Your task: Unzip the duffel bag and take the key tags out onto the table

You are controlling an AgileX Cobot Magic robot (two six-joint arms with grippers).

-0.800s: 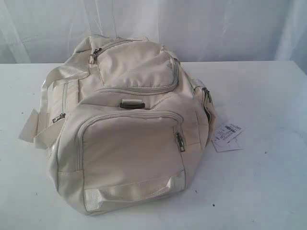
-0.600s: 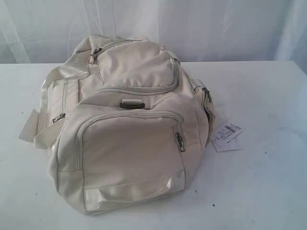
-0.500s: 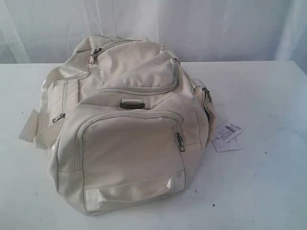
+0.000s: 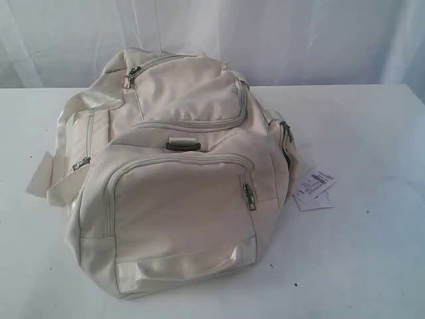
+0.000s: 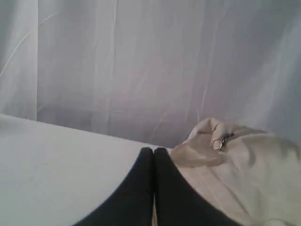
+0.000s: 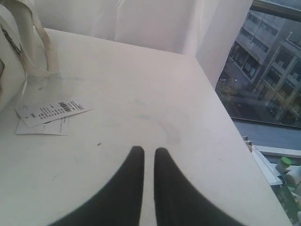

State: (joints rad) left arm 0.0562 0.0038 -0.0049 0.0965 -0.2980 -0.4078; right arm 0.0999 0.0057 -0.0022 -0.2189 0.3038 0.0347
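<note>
The cream duffel bag (image 4: pixel 179 186) lies zipped on the white table (image 4: pixel 358 259), with metal zipper pulls on its front pocket (image 4: pixel 249 197) and top pocket (image 4: pixel 131 74). No key tags show anywhere; they are hidden. Neither arm appears in the exterior view. My left gripper (image 5: pixel 154 149) is shut and empty, its fingers pressed together, raised beside one end of the duffel bag (image 5: pixel 244 169) and short of a zipper pull (image 5: pixel 222 140). My right gripper (image 6: pixel 146 149) is shut with only a narrow slit, holding nothing, over bare table (image 6: pixel 141 94) away from the bag's webbing handle (image 6: pixel 42 47).
A white paper label (image 4: pixel 313 188) lies on the table by the bag's right side, also seen as the label (image 6: pixel 51 110) in the right wrist view. White curtains hang behind the table. The table's right edge (image 6: pixel 235 132) drops off beside a window (image 6: pixel 270 70).
</note>
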